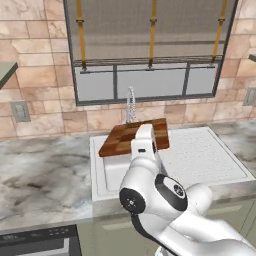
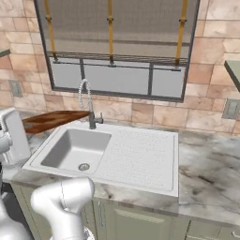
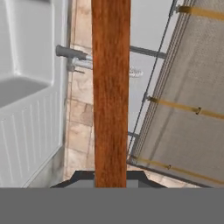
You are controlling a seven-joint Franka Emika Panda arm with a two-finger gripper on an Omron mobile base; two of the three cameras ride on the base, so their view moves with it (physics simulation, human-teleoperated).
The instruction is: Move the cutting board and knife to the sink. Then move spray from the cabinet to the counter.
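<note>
The checkered wooden cutting board [image 1: 120, 137] hangs level above the back left of the white sink [image 1: 210, 155], close to the coiled silver faucet [image 1: 130, 105]. My gripper [image 3: 110, 177] is shut on it. In the hand view the cutting board [image 3: 110, 87] runs edge-on up from between the dark fingertips [image 3: 81, 177]. In the right base view the cutting board [image 2: 51, 120] sticks out over the sink's [image 2: 140, 154] left rim beside the faucet [image 2: 86, 101]. The knife and the spray are out of view.
Marbled counter [image 1: 45, 175] lies on both sides of the sink. A black appliance [image 1: 40, 240] sits at the lower left. A window with a blind [image 1: 150, 45] is behind the faucet. Olive cabinet corners [image 1: 6, 70] [image 2: 233, 70] jut in at the sides.
</note>
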